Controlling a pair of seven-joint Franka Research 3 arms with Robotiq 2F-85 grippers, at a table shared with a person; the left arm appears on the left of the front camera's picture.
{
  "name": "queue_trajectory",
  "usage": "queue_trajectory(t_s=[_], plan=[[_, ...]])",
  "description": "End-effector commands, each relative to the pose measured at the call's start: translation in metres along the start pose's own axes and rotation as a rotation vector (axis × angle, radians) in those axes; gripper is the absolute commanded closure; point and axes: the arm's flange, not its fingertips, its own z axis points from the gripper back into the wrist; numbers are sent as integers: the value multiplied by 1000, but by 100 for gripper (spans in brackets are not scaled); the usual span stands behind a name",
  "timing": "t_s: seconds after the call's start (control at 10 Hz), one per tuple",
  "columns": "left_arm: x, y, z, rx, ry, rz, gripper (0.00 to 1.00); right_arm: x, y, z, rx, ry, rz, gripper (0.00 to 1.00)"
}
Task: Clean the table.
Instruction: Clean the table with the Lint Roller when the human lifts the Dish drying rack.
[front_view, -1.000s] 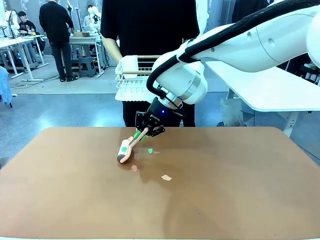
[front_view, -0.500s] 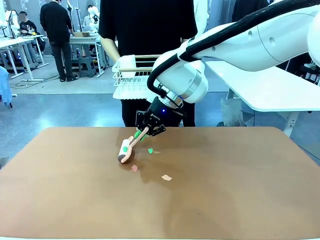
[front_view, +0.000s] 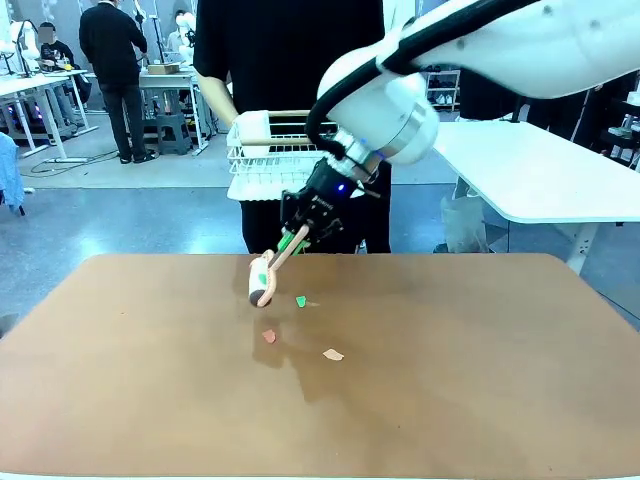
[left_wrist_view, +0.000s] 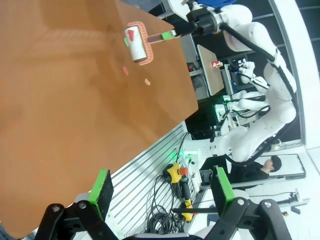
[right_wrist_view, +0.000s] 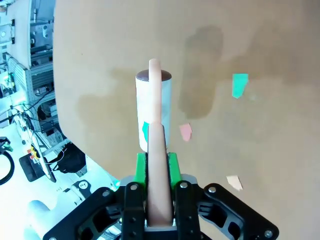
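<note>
Table (front_view: 450, 390) spanning the lower half of the front view, terracotta top carrying three paper scraps just left of centre: green scrap (front_view: 300, 300) farthest back, pink scrap (front_view: 269, 337) nearer and a little left, tan scrap (front_view: 333, 354) nearest and to the right.

Reaching in from the upper right, right gripper (front_view: 294, 243) clamping shut on the pinkish handle of a lint roller (front_view: 262, 280). Roller hanging down-left of the fingers, just left of the green scrap and near the table's far edge; touching the top or hovering over it, cannot tell.

Showing at bottom centre of the right wrist view, green pads (right_wrist_view: 141, 167) pressing the handle from both sides, white roller pointing up the frame with a green fleck (right_wrist_view: 145, 131) sticking to it. Lying just right of the roller, the pink scrap; green scrap at upper right, tan scrap at lower right.

Standing open along the bottom of the left wrist view, left gripper (left_wrist_view: 162, 187), nothing between its pads, beside the table's edge with cables (left_wrist_view: 165, 212) and a slotted rail (left_wrist_view: 145, 175) beyond. Roller far off at the top of that frame.

Standing behind the table at top centre of the front view, a person (front_view: 290, 50) holding a white wire basket (front_view: 265, 165).
</note>
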Motion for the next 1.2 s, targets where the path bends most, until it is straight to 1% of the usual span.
queue_trajectory(t_s=[0.0, 0.1, 0.3, 0.4, 0.5, 0.7, 0.9, 1.1], plan=[[-3, -1, 1, -19, -12, -28, 0, -28, -31, 36, 32, 22, -20, 79], [-3, -1, 1, -19, -12, -28, 0, -40, -51, 58, 20, 18, -46, 79], [-3, -1, 1, -19, -12, -28, 0, -65, -91, 92, -29, -36, -63, 79], [-3, -1, 1, -19, -12, -28, 0, -76, -110, 105, -28, -47, -79, 79], [-3, -1, 1, -19, -12, -28, 0, -94, -138, 128, -35, -42, -93, 79], [-3, -1, 1, -19, -12, -28, 0, -120, -176, 151, -38, -73, -108, 79], [-3, -1, 1, -19, -12, -28, 0, -133, -212, 164, -22, -83, -131, 79], [-3, -1, 1, -19, -12, -28, 0, -146, -236, 171, -15, -82, -166, 79]])
